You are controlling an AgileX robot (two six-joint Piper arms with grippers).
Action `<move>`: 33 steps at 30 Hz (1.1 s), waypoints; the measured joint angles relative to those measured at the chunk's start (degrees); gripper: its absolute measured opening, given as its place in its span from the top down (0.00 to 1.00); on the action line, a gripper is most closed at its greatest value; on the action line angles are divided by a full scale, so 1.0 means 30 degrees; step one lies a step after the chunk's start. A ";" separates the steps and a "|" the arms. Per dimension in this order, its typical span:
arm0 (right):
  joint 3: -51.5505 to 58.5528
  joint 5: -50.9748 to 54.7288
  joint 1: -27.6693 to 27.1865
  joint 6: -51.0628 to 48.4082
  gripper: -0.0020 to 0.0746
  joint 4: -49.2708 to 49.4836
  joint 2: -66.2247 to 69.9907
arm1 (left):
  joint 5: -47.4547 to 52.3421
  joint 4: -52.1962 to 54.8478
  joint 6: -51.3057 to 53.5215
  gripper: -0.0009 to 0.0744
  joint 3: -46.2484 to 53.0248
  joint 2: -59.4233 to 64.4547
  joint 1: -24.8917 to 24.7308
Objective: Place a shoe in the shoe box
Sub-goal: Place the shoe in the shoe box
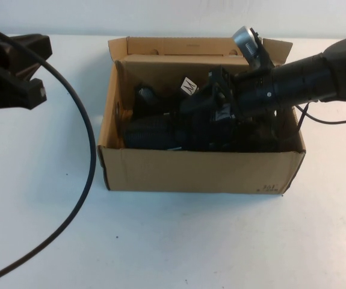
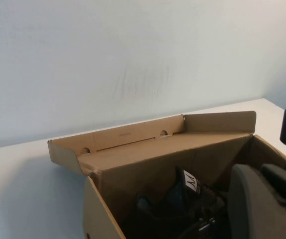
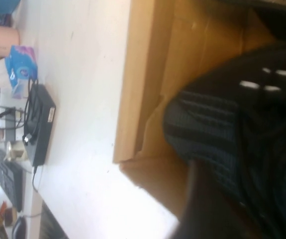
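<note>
White table (image 1: 173, 241) bears the shoe box (image 1: 197, 171) — right hand (image 1: 221, 117) inside, grip unclear — left hand (image 1: 16, 78) closed.

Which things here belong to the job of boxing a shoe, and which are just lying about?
Job:
shoe, in the box
box, lid open
right gripper, down in the box over the shoe
left gripper, parked at the table's left

Lying about:
cable hanging over the table

Right gripper (image 1: 218, 117) reaches low; left gripper (image 1: 16, 75) parked aside, jaws closed.
</note>
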 joint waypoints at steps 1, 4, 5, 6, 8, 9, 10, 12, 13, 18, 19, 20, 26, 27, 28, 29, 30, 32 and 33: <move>-0.0090 0.0131 0.0000 -0.0034 0.50 -0.0036 0.0000 | 0.0038 0.0067 -0.0091 0.99 0.0000 0.0000 0.0000; -0.0610 0.0399 0.0000 -0.0081 0.44 -0.0037 0.0000 | 0.0123 0.0129 -0.0119 0.99 0.0000 0.0000 0.0000; -0.0807 0.0445 0.0000 -0.0123 0.44 -0.0076 0.0000 | 0.0163 0.0129 -0.0136 0.99 0.0000 0.0000 0.0000; -0.0924 0.0499 0.0000 -0.0123 0.44 -0.0076 0.0000 | 0.0203 0.0129 -0.0169 0.99 0.0000 0.0000 0.0000; -0.1278 0.0765 0.0000 -0.0045 0.44 -0.0076 -0.0077 | 0.0272 0.0129 -0.0169 0.99 0.0000 0.0000 0.0000; -0.1396 0.0913 0.0000 0.0038 0.44 -0.0107 -0.0107 | 0.0280 0.0129 -0.0219 0.99 0.0000 0.0000 0.0000; -0.1488 0.0980 0.0000 0.0111 0.44 -0.0157 -0.0126 | 0.0280 0.0173 -0.0219 0.99 0.0000 0.0000 0.0000; -0.1528 0.1170 0.0000 0.0112 0.44 -0.0558 -0.0210 | 0.0280 0.0183 -0.0256 0.99 0.0000 0.0000 0.0000; -0.1562 0.1263 0.0000 0.0150 0.44 -0.0805 -0.0210 | 0.0280 0.0183 -0.0290 0.99 0.0000 0.0000 0.0000; -0.1572 0.1392 0.0000 0.0617 0.44 -0.1909 0.0005 | 0.0316 0.0215 -0.0357 0.99 0.0000 0.0000 0.0000; -0.1572 0.1392 0.0000 0.0789 0.44 -0.2005 0.0158 | 0.0316 0.0215 -0.0357 0.99 0.0000 0.0000 0.0000; -0.1572 0.1392 0.0000 0.0924 0.44 -0.2005 0.0262 | 0.0352 0.0215 -0.0357 0.99 0.0000 0.0000 0.0000; -0.1572 0.0849 0.0400 0.1105 0.44 -0.1103 0.1097 | 0.0353 0.0215 -0.0401 0.99 0.0000 0.0000 0.0000; -0.1572 0.0801 0.0528 0.1243 0.44 -0.1071 0.1196 | 0.0353 0.0215 -0.0401 0.99 0.0000 0.0000 0.0000; -0.1613 0.0746 0.0573 0.1338 0.44 -0.1117 0.1306 | 0.0353 0.0215 -0.0401 0.99 0.0000 0.0000 0.0000; -0.1613 0.0670 0.0656 0.1426 0.44 -0.1231 0.1438 | 0.0353 0.0215 -0.0401 0.99 0.0000 0.0000 0.0000; -0.1648 0.0668 0.0746 0.1504 0.44 -0.1476 0.1535 | 0.0353 0.0215 -0.0401 0.99 0.0000 0.0000 0.0000; -0.1639 0.0627 0.0818 0.1786 0.44 -0.2117 0.1615 | 0.0353 0.0215 -0.0401 0.99 0.0000 0.0000 0.0000; -0.1639 0.0591 0.0830 0.2007 0.44 -0.2532 0.1615 | 0.0353 0.0215 -0.0401 0.99 0.0000 0.0000 0.0000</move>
